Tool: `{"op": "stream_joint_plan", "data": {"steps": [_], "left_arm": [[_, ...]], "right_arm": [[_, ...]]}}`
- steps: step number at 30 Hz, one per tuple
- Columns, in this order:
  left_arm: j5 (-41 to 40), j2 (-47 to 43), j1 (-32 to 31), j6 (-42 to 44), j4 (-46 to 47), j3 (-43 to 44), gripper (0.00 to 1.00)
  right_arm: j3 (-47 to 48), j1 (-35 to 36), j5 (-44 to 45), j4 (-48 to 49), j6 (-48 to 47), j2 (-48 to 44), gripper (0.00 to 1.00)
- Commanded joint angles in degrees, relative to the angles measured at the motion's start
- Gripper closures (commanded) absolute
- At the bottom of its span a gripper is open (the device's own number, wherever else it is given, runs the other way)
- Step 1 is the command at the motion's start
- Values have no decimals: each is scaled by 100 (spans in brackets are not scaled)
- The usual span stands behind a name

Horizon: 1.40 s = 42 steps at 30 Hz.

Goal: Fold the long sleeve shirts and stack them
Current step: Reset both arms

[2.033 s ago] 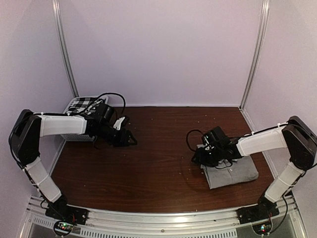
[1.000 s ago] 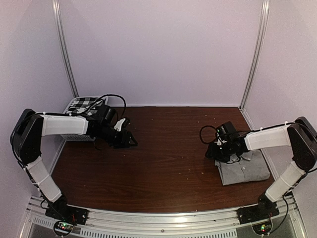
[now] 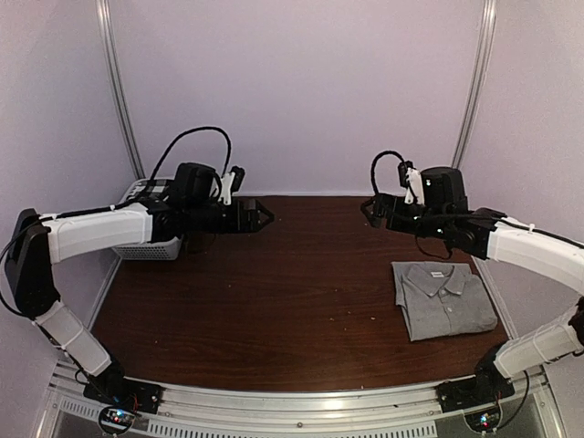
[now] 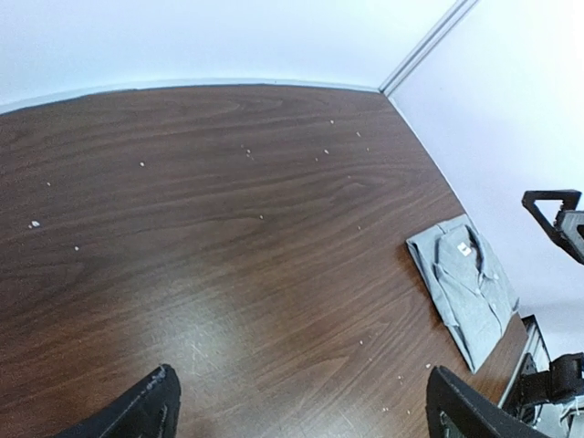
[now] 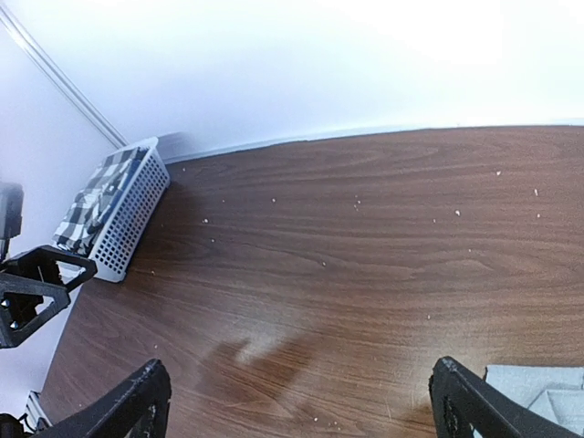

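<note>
The light grey shirt (image 3: pixel 445 299) lies folded flat on the table at the right; it also shows in the left wrist view (image 4: pixel 465 286) and as a corner in the right wrist view (image 5: pixel 538 383). The checked shirt (image 5: pixel 99 193) lies bunched in the white basket (image 3: pixel 149 248) at the far left, mostly hidden by my left arm in the top view. My left gripper (image 3: pixel 260 217) is open and empty, raised above the table beside the basket. My right gripper (image 3: pixel 372 210) is open and empty, raised above the table beyond the grey shirt.
The brown wooden table (image 3: pixel 292 292) carries small white specks. White walls with metal corner posts (image 3: pixel 471 96) close in the back and sides. The basket (image 5: pixel 128 214) stands against the far left wall.
My right gripper let go of the grey shirt, which had slid right, and rose up and back. My left gripper rose higher and shifted slightly right.
</note>
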Motion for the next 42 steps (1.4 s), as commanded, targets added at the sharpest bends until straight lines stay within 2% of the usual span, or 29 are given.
{"op": "stream_joint_plan", "data": {"steps": [1, 9, 16, 34, 42], "left_arm": [[-675, -260, 4, 176, 315, 239, 4], [-1243, -571, 4, 224, 412, 146, 4], [-1637, -797, 4, 216, 416, -4, 3], [-1590, -1111, 4, 434, 389, -230, 3], [-1519, -1143, 4, 658, 325, -124, 3]], "right_arm": [[226, 30, 160, 341, -338, -228, 0], [571, 19, 271, 91, -657, -293, 0], [512, 23, 485, 63, -866, -564, 0], [555, 11, 1384, 98, -608, -608, 0], [468, 14, 1368, 119, -457, -721, 0]]}}
